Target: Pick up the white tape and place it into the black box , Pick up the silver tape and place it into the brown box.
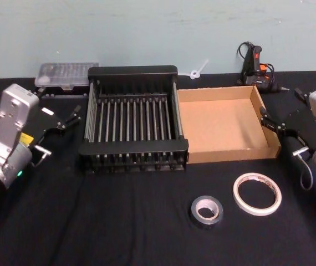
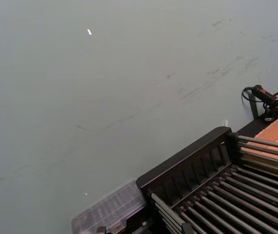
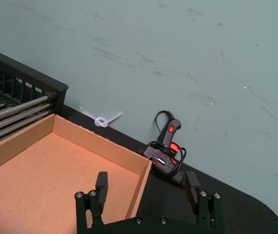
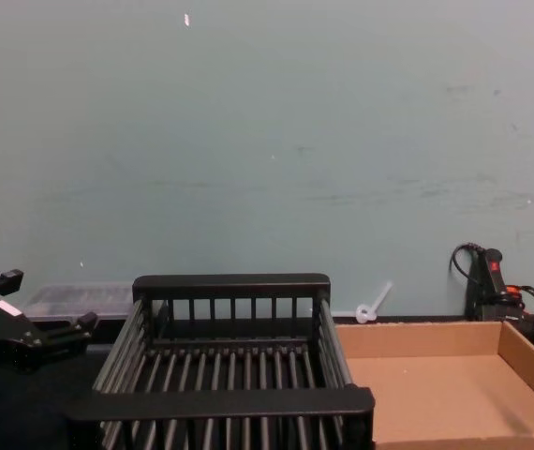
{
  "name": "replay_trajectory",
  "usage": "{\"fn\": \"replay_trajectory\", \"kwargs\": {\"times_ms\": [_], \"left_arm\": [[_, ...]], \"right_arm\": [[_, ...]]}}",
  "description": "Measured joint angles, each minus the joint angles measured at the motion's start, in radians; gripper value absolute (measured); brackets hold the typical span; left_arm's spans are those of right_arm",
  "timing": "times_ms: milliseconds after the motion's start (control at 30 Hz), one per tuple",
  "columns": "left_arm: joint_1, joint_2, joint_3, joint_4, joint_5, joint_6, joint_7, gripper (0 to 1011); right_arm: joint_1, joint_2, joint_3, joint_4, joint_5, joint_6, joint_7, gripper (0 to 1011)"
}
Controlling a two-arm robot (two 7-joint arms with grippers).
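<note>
two rolls lie flat near us: the flat white tape roll with printed inner ring [image 1: 257, 193] at five o'clock, the thick grey-silver duct-tape roll [image 1: 207, 211] just beside it. both look light and stiff; we'd pinch across one wall through the hole. the right gripper [image 3: 146, 190] hangs open and empty over the shallow tan cardboard box [image 1: 224, 155], the left gripper [image 1: 64, 123] open and empty at nine o'clock beside the black slatted plastic crate [image 1: 133, 71].

Scuffed pale teal wall [image 4: 267, 141] behind black-clothed table [image 1: 119, 221]

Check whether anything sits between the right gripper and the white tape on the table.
Nothing visible does. The right gripper hangs open by the brown box's right wall; the white tape lies flat on the black table in front of that box, with bare cloth between. The silver tape lies apart, on its left.
</note>
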Motion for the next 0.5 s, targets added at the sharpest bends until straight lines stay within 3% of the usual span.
{"fn": "replay_trajectory", "kwargs": {"times_ms": [500], "left_arm": [[0.000, 0.000, 0.000, 0.000, 0.000, 0.000, 0.000, 1001]], "right_arm": [[0.000, 0.000, 0.000, 0.000, 0.000, 0.000, 0.000, 1002]]}}
